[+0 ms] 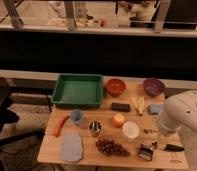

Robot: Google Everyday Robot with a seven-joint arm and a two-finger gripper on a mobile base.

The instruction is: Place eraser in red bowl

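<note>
Eraser untouched; the end effector (165, 128) hangs low at the right edge of the tabletop (51, 149).

The eraser (120, 106) lies flat mid-tabletop, just in front of the red bowl (115, 86) but apart from it. Reaching in from the right, the arm could sweep the banana (138, 105) or orange (118, 120) beside the eraser, and a shallow grip may slip off so flat a thing. The purple bowl (153, 86) sits nearer the arm and risks a wrong drop. I cannot tell how far open the end effector is or whether it holds anything.
</note>
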